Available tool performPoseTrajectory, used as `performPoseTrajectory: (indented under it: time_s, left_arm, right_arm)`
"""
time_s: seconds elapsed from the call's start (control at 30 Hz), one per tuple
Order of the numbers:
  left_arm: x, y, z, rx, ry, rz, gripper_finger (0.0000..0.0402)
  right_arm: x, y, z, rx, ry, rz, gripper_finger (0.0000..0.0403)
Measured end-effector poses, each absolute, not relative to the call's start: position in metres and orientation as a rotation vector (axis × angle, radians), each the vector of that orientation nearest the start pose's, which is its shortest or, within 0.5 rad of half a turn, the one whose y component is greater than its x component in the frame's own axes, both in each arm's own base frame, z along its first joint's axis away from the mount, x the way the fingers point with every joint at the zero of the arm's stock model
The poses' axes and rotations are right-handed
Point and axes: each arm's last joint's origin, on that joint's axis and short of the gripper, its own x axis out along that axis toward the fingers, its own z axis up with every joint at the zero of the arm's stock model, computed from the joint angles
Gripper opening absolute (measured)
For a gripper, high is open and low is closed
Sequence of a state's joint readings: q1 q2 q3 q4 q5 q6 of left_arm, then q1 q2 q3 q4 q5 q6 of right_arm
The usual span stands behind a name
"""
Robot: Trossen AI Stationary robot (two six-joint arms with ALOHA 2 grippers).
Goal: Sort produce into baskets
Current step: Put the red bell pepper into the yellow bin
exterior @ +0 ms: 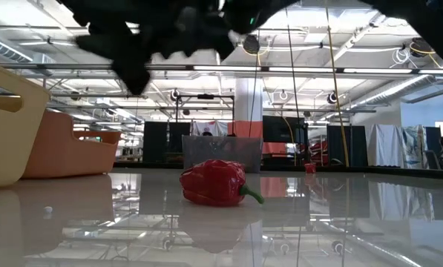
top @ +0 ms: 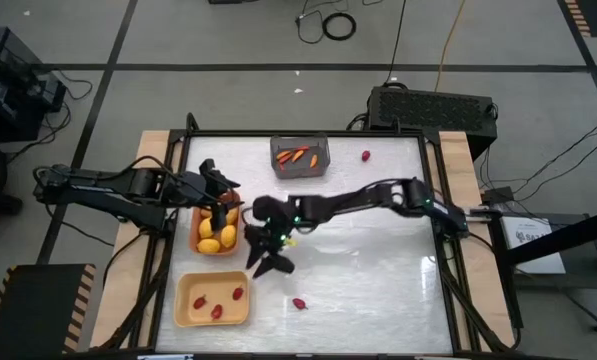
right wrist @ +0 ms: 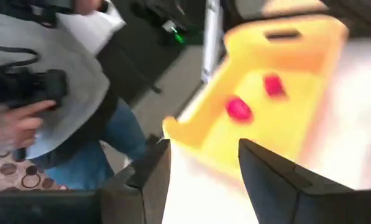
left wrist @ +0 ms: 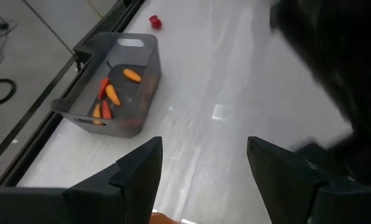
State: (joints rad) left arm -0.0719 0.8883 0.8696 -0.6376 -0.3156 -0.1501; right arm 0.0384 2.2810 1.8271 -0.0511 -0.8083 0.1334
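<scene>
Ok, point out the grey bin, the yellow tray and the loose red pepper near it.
grey bin [top: 300,170]: high view, near rim.
yellow tray [top: 188,312]: high view, bare floor by left wall.
red pepper [exterior: 212,182]: low view, middle of its body.

White glossy table [top: 378,270] with wooden side strips. Resting on it: grey bin [top: 300,157] at upper centre, orange-brown tray [top: 216,232] at left, pale yellow tray [top: 212,300] at lower left, and loose red pieces at upper right [top: 365,155] and lower centre [top: 299,303].

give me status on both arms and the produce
Left tool open, empty, over orange tray. Right tool open, empty, beside it. Two red pieces loose on table. Nothing blocking.
</scene>
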Motion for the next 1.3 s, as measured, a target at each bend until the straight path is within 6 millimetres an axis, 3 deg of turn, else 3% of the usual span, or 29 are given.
performPoseTrajectory:
  time_s: [0.13,0.33,0.57,0.73,0.87,1.0,1.13,1.3]
  left_arm:
    - [0.175,-0.003,0.306,-0.01,0.62,0.312,0.0242]
    - [0.176,-0.002,0.308,-0.027,0.586,0.354,0.0242]
    - [0.18,-0.002,0.314,-0.078,0.503,0.369,0.0242]
    - [0.181,-0.002,0.315,-0.146,0.484,0.387,0.0242]
    - [0.181,-0.003,0.315,-0.202,0.474,0.395,0.0242]
    - [0.181,-0.005,0.315,-0.241,0.462,0.394,0.0242]
    - [0.183,-0.006,0.318,-0.26,0.43,0.385,0.0242]
    - [0.185,-0.007,0.322,-0.265,0.376,0.382,0.0242]
  right_arm:
    - [0.49,0.01,0.236,0.313,0.674,0.67,0.0165]
    - [0.445,-0.046,0.264,0.305,0.912,0.415,0.0142]
    - [0.38,-0.122,0.28,0.394,1.194,0.145,0.0123]
    - [0.339,-0.175,0.291,0.469,1.216,-0.045,0.0112]
    - [0.306,-0.22,0.278,0.612,1.205,-0.372,0.0104]
    - [0.27,-0.251,0.246,0.772,1.258,-0.702,0.0104]
    - [0.241,-0.267,0.212,0.955,1.244,-0.872,0.0121]
    - [0.225,-0.278,0.193,1.012,1.187,-0.938,0.0163]
